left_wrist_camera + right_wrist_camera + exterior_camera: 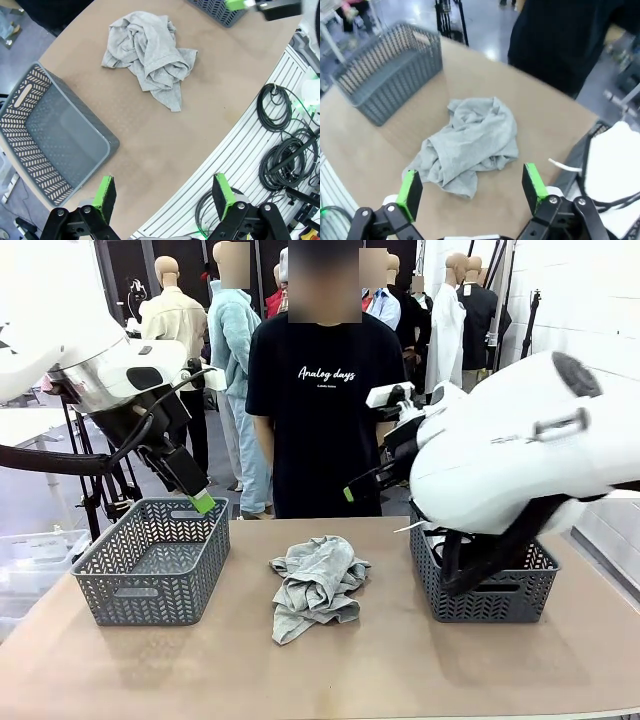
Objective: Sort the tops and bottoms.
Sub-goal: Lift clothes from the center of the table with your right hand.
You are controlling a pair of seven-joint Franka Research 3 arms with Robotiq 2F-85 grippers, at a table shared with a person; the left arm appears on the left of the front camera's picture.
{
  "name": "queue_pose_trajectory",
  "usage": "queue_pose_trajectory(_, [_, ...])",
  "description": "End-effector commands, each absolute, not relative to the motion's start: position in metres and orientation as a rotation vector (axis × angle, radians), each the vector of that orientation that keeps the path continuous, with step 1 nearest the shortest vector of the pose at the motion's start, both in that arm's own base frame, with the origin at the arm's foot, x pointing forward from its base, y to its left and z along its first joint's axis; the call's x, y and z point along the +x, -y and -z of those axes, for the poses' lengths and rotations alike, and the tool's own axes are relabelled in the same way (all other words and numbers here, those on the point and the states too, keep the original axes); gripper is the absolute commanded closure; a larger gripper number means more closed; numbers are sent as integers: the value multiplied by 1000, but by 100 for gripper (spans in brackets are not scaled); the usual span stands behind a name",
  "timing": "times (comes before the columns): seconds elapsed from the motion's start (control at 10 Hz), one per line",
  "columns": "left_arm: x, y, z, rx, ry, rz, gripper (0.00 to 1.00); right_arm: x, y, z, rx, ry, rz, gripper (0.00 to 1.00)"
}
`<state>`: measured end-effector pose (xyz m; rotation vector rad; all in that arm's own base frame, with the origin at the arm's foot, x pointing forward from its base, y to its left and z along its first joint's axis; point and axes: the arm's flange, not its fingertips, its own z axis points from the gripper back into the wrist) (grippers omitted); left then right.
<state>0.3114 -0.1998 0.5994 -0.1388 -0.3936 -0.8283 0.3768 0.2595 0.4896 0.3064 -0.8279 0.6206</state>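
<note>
Grey crumpled jersey garment lay mid-table between two grey plastic lattice baskets, at twelve o'clock from the wide-open, empty right gripper; best pinch one raised fold, lifting slowly.

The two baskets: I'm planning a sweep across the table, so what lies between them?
In the front view, one crumpled grey garment lies on the table between the left basket and the right basket; bare tabletop separates it from each.
</note>
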Motion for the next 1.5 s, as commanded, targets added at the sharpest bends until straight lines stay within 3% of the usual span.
queue_pose_trajectory(0.0, [312, 199, -600, -139, 398, 827, 0, 429, -302, -472, 298, 695, -566, 0])
queue_pose_trajectory(0.3, [312, 199, -600, -139, 398, 827, 0, 472, -335, -457, 312, 632, -549, 0])
queue_pose_trajectory(0.6, [312, 199, -600, -139, 398, 827, 0, 483, -355, -427, 198, 419, -434, 0])
queue_pose_trajectory(0.9, [312, 199, -600, -139, 398, 827, 0, 494, -367, -397, 215, 405, -437, 0])
queue_pose_trajectory(1.4, [312, 199, -600, -139, 398, 827, 0, 488, -360, -396, 219, 402, -452, 0])
